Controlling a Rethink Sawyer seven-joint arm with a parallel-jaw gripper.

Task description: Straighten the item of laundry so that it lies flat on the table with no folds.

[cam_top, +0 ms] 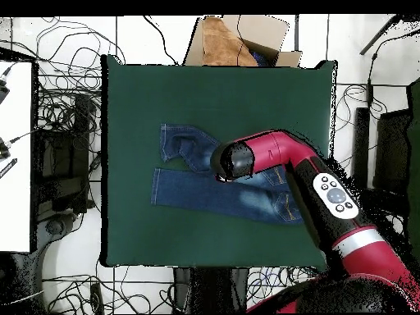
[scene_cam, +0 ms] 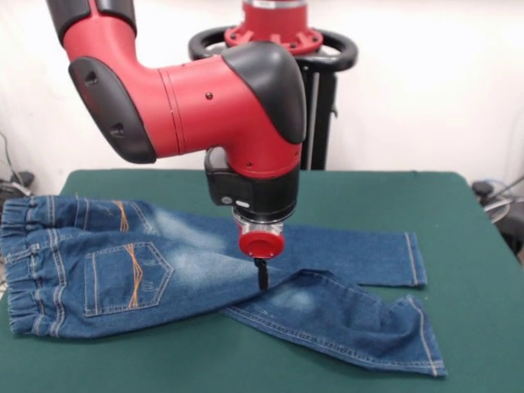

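Front view: claw point(scene_cam: 262, 273) pinched shut on jeans point(scene_cam: 164, 266), cardboard box point(cam_top: 238, 41) beyond table point(cam_top: 131, 238).

The red arm point(cam_top: 279, 156) hides the jeans' point(cam_top: 197, 189) waistband end and the pincer from overhead, while the front view shows the pincer point(scene_cam: 262, 275) only as one dark tip, its gap unreadable.

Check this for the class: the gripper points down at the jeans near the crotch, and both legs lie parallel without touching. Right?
Not quite. The gripper does point down near the crotch of the jeans, but the legs are not parallel: the front view shows the near leg angling away, its hem end crumpled.
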